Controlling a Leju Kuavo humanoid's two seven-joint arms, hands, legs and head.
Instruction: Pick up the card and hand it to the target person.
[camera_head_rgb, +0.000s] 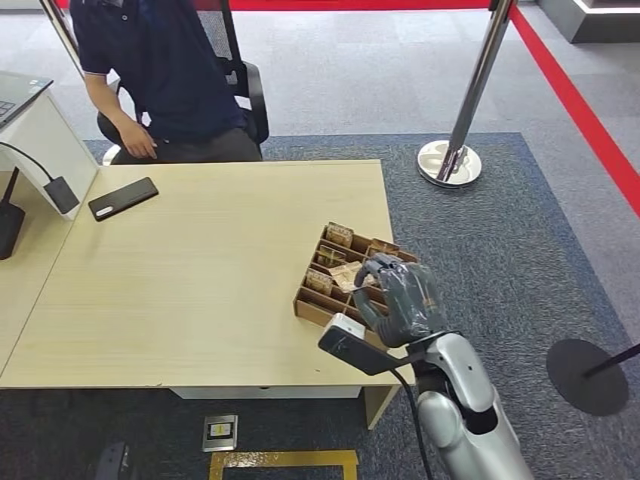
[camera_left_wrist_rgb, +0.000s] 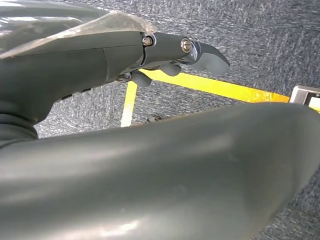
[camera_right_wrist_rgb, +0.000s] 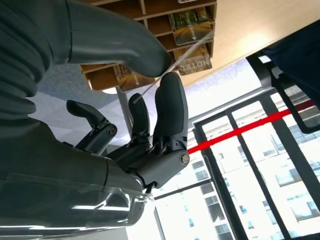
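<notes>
A person (camera_head_rgb: 162, 70) is sitting at the bench's (camera_head_rgb: 196, 270) far left side, a phone (camera_head_rgb: 123, 197) lying nearby. Left hand (camera_left_wrist_rgb: 181, 50) is hanging above carpet, grasp unclear. Right hand (camera_head_rgb: 396, 295) is pinching a card (camera_right_wrist_rgb: 177, 62) between thumb and fingers (camera_right_wrist_rgb: 171, 107), over the wooden tray (camera_head_rgb: 313, 305) at the bench's right edge.

So the table (camera_head_rgb: 204, 270) takes up the left and middle of the frame, with a phone (camera_head_rgb: 123, 197) up in its upper left. A divided tray (camera_head_rgb: 313, 305) sits at the table's right edge, right hand (camera_head_rgb: 398, 298) over it. Person (camera_head_rgb: 170, 70) seated behind, top left. Post base (camera_head_rgb: 450, 163) upper right.
</notes>
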